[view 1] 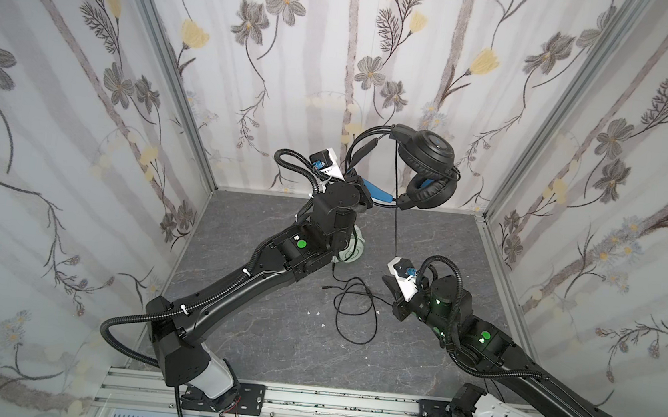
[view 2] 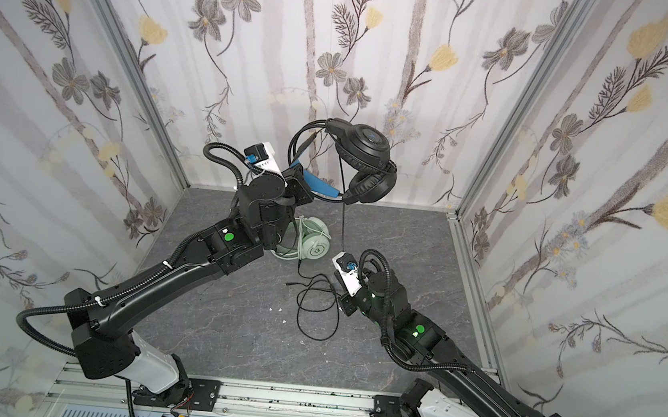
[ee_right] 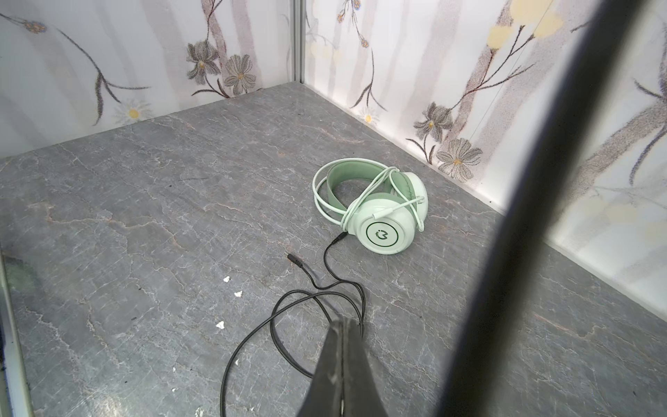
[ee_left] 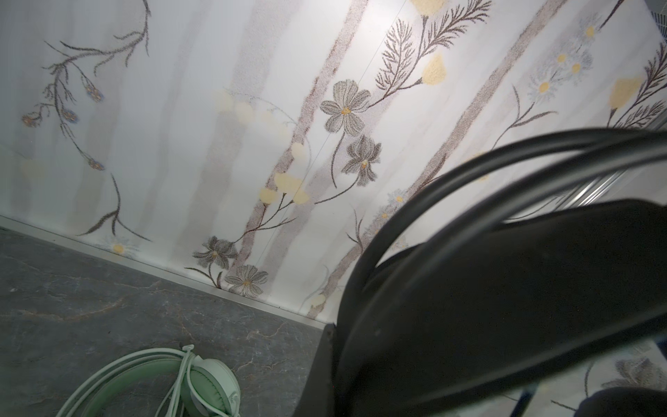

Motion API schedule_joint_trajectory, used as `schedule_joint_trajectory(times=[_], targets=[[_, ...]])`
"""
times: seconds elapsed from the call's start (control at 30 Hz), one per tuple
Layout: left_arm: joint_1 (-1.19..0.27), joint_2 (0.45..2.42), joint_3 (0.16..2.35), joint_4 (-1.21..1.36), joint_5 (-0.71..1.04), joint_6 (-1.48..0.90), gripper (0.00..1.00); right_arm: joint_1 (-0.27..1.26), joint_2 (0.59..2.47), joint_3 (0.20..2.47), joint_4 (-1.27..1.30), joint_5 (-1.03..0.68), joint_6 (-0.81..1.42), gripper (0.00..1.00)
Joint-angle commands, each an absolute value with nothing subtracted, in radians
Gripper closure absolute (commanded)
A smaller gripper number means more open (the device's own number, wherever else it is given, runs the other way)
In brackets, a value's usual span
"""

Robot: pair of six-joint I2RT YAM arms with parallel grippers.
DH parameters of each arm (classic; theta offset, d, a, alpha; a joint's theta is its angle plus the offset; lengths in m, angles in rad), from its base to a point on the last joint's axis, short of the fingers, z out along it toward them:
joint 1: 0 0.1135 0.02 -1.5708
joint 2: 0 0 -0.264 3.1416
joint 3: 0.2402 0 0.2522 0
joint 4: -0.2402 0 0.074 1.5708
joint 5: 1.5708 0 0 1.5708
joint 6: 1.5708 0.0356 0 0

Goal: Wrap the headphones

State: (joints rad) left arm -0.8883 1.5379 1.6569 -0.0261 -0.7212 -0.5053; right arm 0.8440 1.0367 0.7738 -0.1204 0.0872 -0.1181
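My left gripper is shut on the headband of the black headphones, held high near the back wall in both top views. In the left wrist view the black headband fills the frame by the jaws. Its black cable hangs down past my right wrist and lies in loose loops on the table. My right gripper is shut just above those loops, with the black cable between its fingers. The mint-green headphones lie on the table with their pale cable wound round them, half hidden behind my left arm.
Floral walls close in the grey marbled table on three sides. A metal rail carrying both arm bases runs along the front. Small white scraps lie near the cable. The cable's two plug ends rest beside the green earcup.
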Motion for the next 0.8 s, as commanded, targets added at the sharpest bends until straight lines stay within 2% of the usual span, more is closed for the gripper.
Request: schedule_joint_trajectory(times=[0.0,0.33,0.57,0.77], targets=[[-0.887,1.551,1.657,0.052,-0.812,-0.427,1.00,0.873,1.022,0.822,-0.158,0.116,-0.137,1.00],[-0.901,1.607,1.602,0.105,-0.952,-0.037,1.00,0.907,1.057,0.978,-0.281,0.224,-0.222,1.00],[-0.935,1.581,1.504,0.145,-0.968,0.225,1.00,0.907,1.126,1.105,-0.362,0.315,-0.354,1.00],[-0.951,1.552,1.466,0.060,-0.964,0.340,1.00,0.907,1.176,1.182,-0.412,0.401,-0.458,1.00]])
